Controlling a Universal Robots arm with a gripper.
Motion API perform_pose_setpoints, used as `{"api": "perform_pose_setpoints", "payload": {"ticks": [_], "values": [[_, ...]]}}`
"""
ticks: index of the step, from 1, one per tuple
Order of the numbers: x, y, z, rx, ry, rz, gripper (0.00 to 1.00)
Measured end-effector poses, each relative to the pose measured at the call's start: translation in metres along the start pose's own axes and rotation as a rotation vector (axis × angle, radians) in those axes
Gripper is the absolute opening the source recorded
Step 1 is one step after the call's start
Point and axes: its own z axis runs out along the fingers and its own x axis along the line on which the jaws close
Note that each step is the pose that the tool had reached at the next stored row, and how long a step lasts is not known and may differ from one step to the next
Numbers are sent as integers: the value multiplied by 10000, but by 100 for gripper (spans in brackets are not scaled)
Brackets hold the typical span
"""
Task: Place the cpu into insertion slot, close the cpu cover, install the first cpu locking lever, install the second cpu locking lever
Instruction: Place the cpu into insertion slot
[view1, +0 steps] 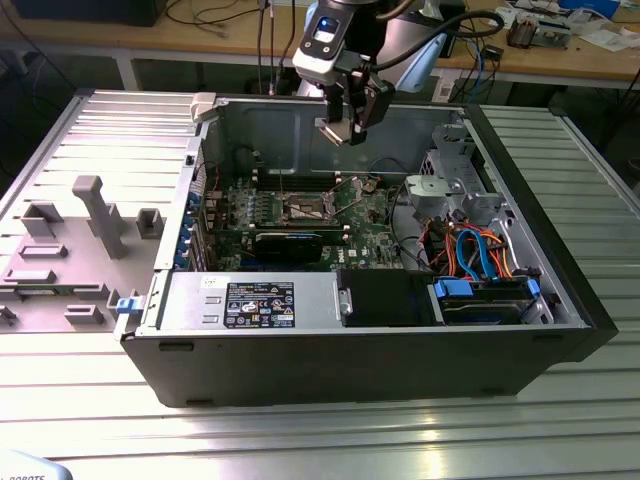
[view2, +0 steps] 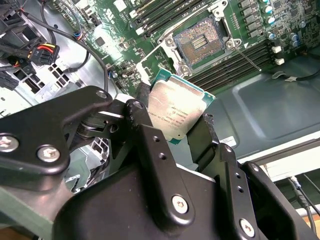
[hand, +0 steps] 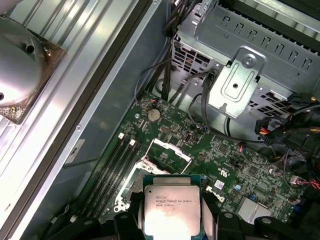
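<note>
My gripper (view1: 345, 128) hangs above the open computer case, shut on the cpu (view2: 177, 107), a flat square chip with a silvery top. In both wrist views the chip sits between the black fingers (hand: 131, 212), with the gripper (hand: 171, 210) over the green motherboard. The insertion slot (view2: 202, 39) lies open below with its contact field bare, and shows in the exterior view as a slot (view1: 305, 208) at the board's middle. The cpu cover (hand: 170, 150) stands raised beside the slot. A thin metal lever (view2: 248, 58) runs from the socket's corner.
Memory slots (hand: 117, 165) flank the socket. A black card (view1: 290, 243) lies in front of it, and a metal drive cage (view1: 450, 190) with cables (view1: 470, 250) stands on the exterior view's right. A grey fixture (view1: 95, 215) is outside the case on the left.
</note>
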Motion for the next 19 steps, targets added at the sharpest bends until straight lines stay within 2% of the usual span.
{"api": "perform_pose_setpoints", "payload": {"ticks": [19], "values": [[1,-1,1,-2,-5,64,55]]}}
